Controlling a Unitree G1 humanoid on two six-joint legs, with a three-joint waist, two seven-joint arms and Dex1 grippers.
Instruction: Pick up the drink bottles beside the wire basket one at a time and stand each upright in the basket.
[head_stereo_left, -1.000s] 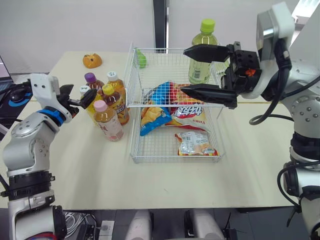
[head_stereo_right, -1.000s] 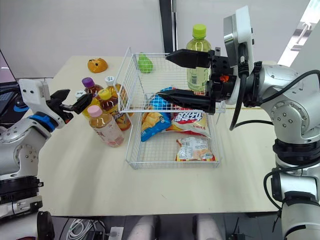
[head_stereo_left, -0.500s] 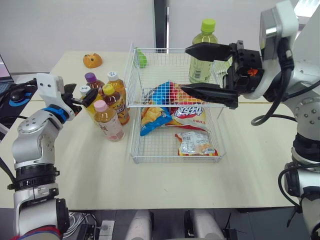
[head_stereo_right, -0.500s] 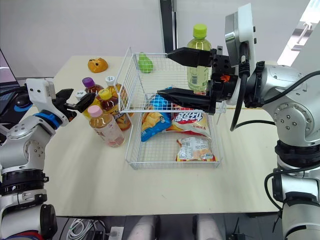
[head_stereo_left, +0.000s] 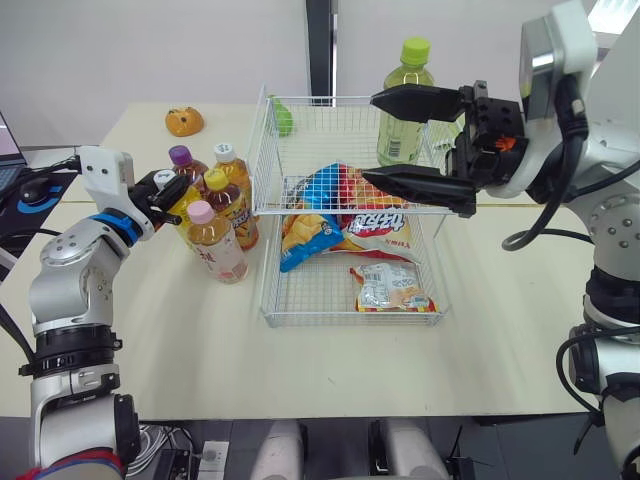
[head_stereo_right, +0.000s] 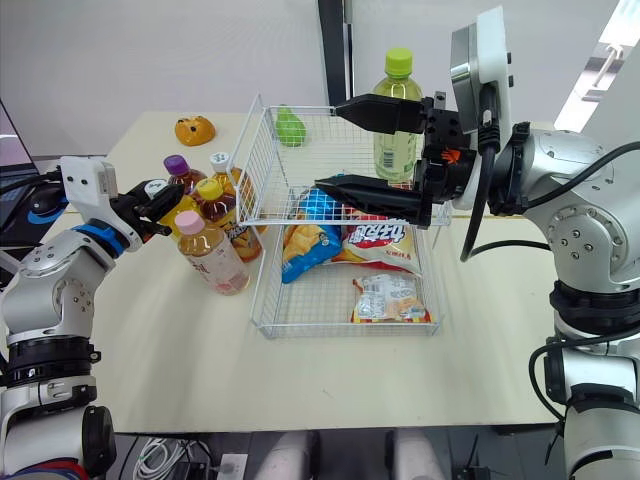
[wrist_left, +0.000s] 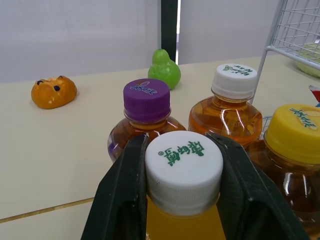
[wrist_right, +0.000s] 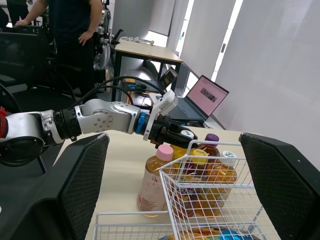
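You have five drink bottles standing upright in a tight cluster on the cream tabletop (head_stereo_left: 150, 330), just left of the wire basket (head_stereo_left: 350, 322), at centre-left of the head views. All five are clear plastic with ribbed screw caps. The purple-capped bottle (head_stereo_left: 180, 157), the yellow-capped bottle (head_stereo_left: 216, 180) and the rear white-capped bottle (head_stereo_left: 226, 152) hold amber tea. The pink-capped bottle (head_stereo_left: 215, 245) sits nearest the lower edge of the frame and has a pale label.

The fifth, the white-capped orange drink bottle (wrist_left: 183, 172), is at the cluster's left edge. Your left tool (head_stereo_left: 163, 190) has its two black fingers pressed against opposite sides of that cap, and the bottle is still standing on the tabletop.

A sixth bottle, the green-capped bottle (head_stereo_left: 407, 100) of pale green tea, stands upright at the basket's upper-right corner. You cannot tell whether it is inside the wire or just behind it.

The basket is white, rectangular, thin-wired mesh. In it lie at least three glossy, crinkled snack packets: a blue-and-yellow bag (head_stereo_left: 305, 240), a red-and-yellow bag (head_stereo_left: 385, 225) and a clear packet (head_stereo_left: 388, 288).

Your right tool (head_stereo_left: 370, 138) hangs above the basket at the upper right, spread wide with nothing in it.

One smooth green pear toy (wrist_left: 165, 70) sits by the basket's upper-left corner. One rounded orange toy (head_stereo_left: 184, 121) lies apart at the upper left.
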